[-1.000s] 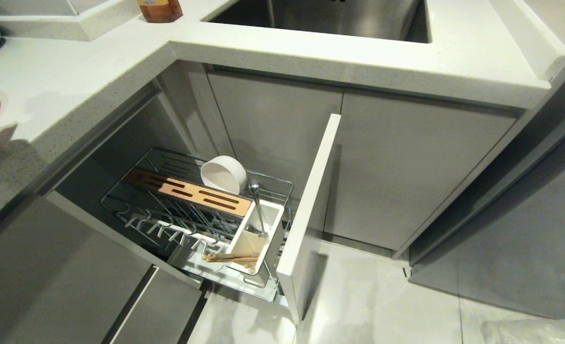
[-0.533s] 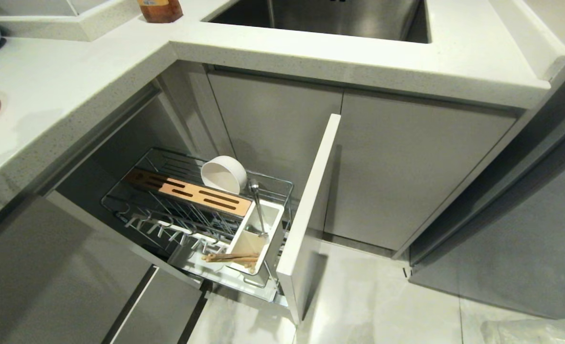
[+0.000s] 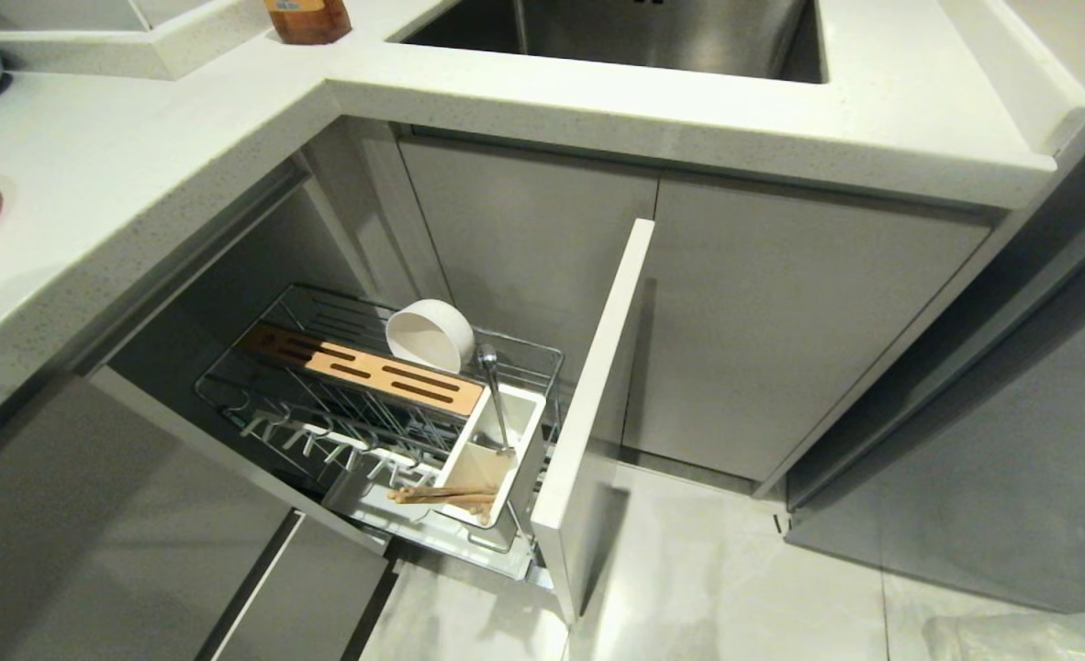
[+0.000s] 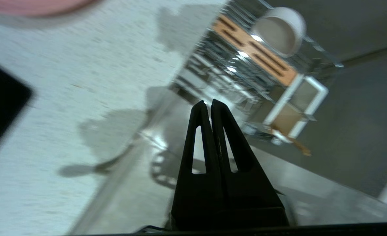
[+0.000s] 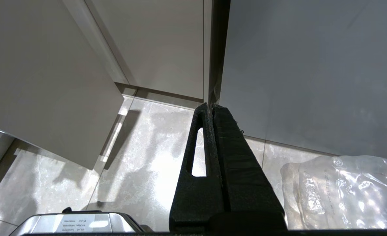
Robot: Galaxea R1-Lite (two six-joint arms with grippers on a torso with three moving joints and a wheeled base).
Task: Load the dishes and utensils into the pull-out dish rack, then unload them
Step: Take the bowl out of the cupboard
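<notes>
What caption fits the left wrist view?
Shut left gripper above the countertop, facing the pull-out dish rack holding the white bowl.

A home kitchen: white countertop [image 3: 139, 174], steel sink [image 3: 634, 37], grey cabinets [image 3: 781, 321], pull-out dish rack [image 3: 368, 404].

left gripper [image 4: 206, 104]: fingers pressed together, seemingly empty | right gripper [image 5: 210, 106]: closed, parked low

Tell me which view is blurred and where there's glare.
Left wrist view: motion-smeared, the countertop and pink plate streaked, bright glints on the dish rack. Head view: sharp, evenly lit. Right wrist view: sharp, with a glare patch on the floor tiles and shine on the plastic bag.
</notes>
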